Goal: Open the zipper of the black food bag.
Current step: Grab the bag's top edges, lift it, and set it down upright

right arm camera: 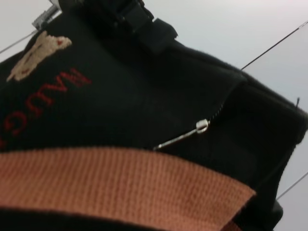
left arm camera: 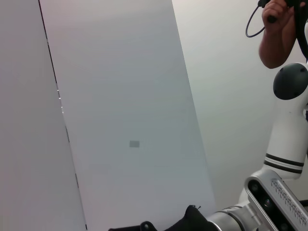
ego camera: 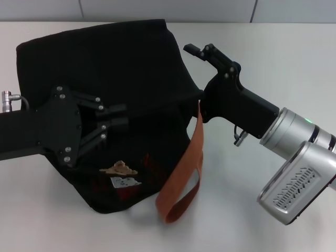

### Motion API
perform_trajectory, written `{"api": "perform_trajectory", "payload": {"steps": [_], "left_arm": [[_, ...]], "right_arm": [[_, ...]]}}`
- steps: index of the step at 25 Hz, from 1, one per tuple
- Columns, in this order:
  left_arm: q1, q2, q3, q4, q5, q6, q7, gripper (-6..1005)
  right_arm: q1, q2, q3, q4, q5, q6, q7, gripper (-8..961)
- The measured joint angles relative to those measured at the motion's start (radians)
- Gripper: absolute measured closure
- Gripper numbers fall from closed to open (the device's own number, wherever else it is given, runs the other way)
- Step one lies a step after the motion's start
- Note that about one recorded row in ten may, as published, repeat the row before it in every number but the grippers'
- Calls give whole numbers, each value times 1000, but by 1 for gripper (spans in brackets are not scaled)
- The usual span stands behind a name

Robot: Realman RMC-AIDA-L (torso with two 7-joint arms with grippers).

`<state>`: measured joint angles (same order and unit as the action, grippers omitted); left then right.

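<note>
The black food bag (ego camera: 131, 68) lies on its side on the white table, its bear patch (ego camera: 118, 168) and red lettering facing up, and an orange-brown strap (ego camera: 185, 176) trails off its right side. My left gripper (ego camera: 116, 115) rests on the bag's middle, fingers pinched together on the fabric. My right gripper (ego camera: 195, 51) hangs at the bag's upper right edge. In the right wrist view the silver zipper pull (right arm camera: 201, 126) lies loose on the black fabric (right arm camera: 120, 101), just above the strap (right arm camera: 115, 180), and nothing holds it.
The white table (ego camera: 273, 58) stretches to the right of and in front of the bag. A wall with panel seams runs along the back. The left wrist view shows a grey wall panel (left arm camera: 130, 120), my right arm (left arm camera: 284, 144) and a person's hand (left arm camera: 276, 33).
</note>
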<state>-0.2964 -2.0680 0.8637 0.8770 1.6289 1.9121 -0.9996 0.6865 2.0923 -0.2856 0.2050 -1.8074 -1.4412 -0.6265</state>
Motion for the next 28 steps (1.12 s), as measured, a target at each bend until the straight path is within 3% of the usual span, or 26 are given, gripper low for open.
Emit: {"api": "perform_trajectory", "payload": {"steps": [7,28], "left_arm": [[-4,0,0,-3,1,0,2,896],[-11,1,-5,-42,3,-2,27,899]], "right_arm": [[-13,0,-7,26,-4,15,-80,150],[-30,0,-1,36,-3,-30,-38,167]]}}
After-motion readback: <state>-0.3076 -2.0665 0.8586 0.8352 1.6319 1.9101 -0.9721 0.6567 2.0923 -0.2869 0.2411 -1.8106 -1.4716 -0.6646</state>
